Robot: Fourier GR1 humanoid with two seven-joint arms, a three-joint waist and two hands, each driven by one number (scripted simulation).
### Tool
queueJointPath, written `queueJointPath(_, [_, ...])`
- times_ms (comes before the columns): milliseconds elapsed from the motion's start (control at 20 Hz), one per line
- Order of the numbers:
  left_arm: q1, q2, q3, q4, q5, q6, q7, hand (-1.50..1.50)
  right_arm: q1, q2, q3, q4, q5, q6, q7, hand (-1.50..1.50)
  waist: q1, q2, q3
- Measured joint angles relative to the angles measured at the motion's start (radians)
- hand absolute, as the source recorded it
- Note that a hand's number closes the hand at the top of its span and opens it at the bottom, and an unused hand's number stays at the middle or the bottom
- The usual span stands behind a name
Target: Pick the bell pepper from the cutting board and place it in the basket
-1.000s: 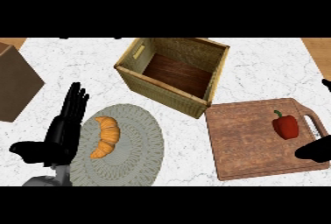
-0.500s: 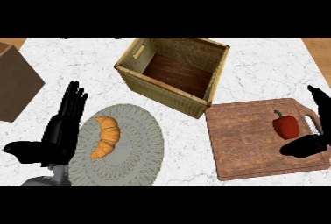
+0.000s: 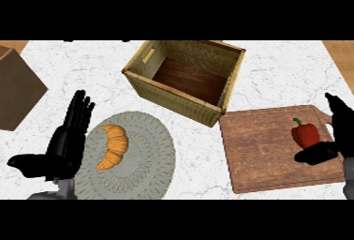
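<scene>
Small glossy red bell pepper [image 3: 305, 135] with a short dark green stem, lying on the right part of a brown wooden cutting board [image 3: 266, 150], near the board's right edge. Board rectangular with rounded corners, grain worn and mottled, flat on the worktop [image 3: 276, 75] at the right of the head view.

Black right hand [image 3: 335, 140] at the view's right edge, just beside the pepper on its right. Fingers stretched up along the pepper's right side, thumb jutting left below the pepper, over the board. Spread, not wrapped round the pepper; contact with it impossible to tell.

Black left hand [image 3: 66, 143] at the lower left, fingers straight and pointing up and slightly right, thumb out to the left, holding nothing. Resting beside the left rim of a round grey woven placemat [image 3: 142, 159].

On the placemat, a golden-brown curved croissant [image 3: 113, 146], left of centre.

Above the board and to its left, a square straw-coloured woven basket [image 3: 183, 101] with a dark wooden floor, set askew, a slot handle in its left wall, its near corner just beside the board's top left corner.

Worktop white marble with thin grey veins. Brown cardboard-coloured box [image 3: 17, 93] at the far left edge, partly cut off.
</scene>
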Motion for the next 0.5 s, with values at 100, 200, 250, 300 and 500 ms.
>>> queueJointPath(100, [-0.007,-0.004,0.008,0.004,-0.007,-0.008,0.007,0.00,0.002,0.034,0.001,0.020,0.032,0.000,-0.007,-1.50,0.000,0.000,0.000])
queueJointPath(200, [-0.008,-0.012,0.017,0.014,-0.014,-0.014,0.000,0.00,0.000,0.044,-0.027,0.032,0.036,0.019,-0.020,-1.50,-0.001,0.000,0.000])
queueJointPath(250, [-0.018,-0.013,0.027,0.024,-0.013,-0.022,-0.002,0.00,-0.018,0.054,-0.035,0.048,0.042,0.031,-0.023,-1.50,0.000,0.000,0.000])
queueJointPath(300, [-0.023,-0.018,0.029,0.021,-0.019,-0.019,0.006,0.00,-0.016,0.067,-0.037,0.060,0.056,0.030,-0.028,-1.50,0.000,0.000,0.000])
queueJointPath(500, [-0.045,-0.033,0.043,0.037,-0.032,-0.028,0.005,0.00,-0.010,0.097,-0.059,0.092,0.082,0.047,-0.053,-1.50,-0.001,0.000,0.000])
